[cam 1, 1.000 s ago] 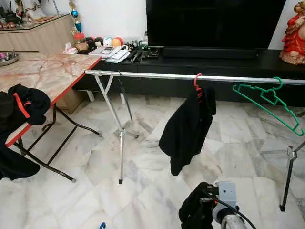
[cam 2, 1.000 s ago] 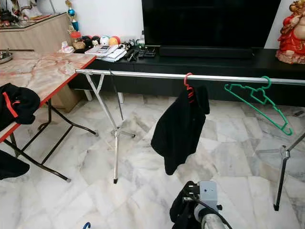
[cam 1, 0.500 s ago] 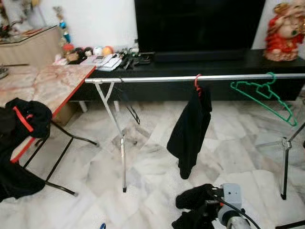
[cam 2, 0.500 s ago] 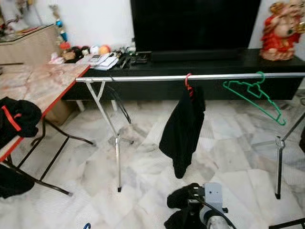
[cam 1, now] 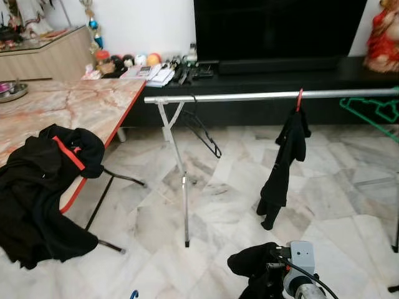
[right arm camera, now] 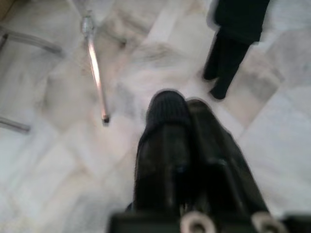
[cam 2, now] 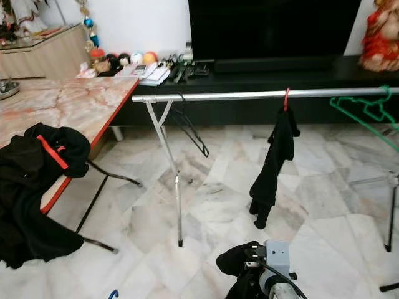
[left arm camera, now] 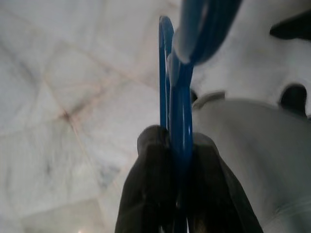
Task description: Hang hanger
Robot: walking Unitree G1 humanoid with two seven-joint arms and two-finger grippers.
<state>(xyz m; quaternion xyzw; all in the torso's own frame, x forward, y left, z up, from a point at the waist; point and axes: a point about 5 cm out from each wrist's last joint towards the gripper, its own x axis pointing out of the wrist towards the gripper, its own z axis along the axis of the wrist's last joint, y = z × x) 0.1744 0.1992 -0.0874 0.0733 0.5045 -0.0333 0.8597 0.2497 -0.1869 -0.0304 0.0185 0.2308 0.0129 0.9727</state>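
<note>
A thin blue plastic hanger (left arm camera: pixel 176 97) is squeezed between the left gripper (left arm camera: pixel 171 145) fingers. The right gripper (right arm camera: pixel 182 114) fingers look closed, perhaps empty. The long silver metal rail (cam 1: pixel 249 96) is far ahead; the hanger could slip.

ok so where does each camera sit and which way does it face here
Left eye view: on the head, looking forward and down at the rail, black garment and table; right arm low in the picture.
Right eye view: same scene, set slightly to one side.
Left wrist view: along the left gripper, shut on a blue hanger, floor behind.
Right wrist view: along the shut right gripper toward the floor.
Shared: the right wrist and eye views both show the garment and a rail leg.
</note>
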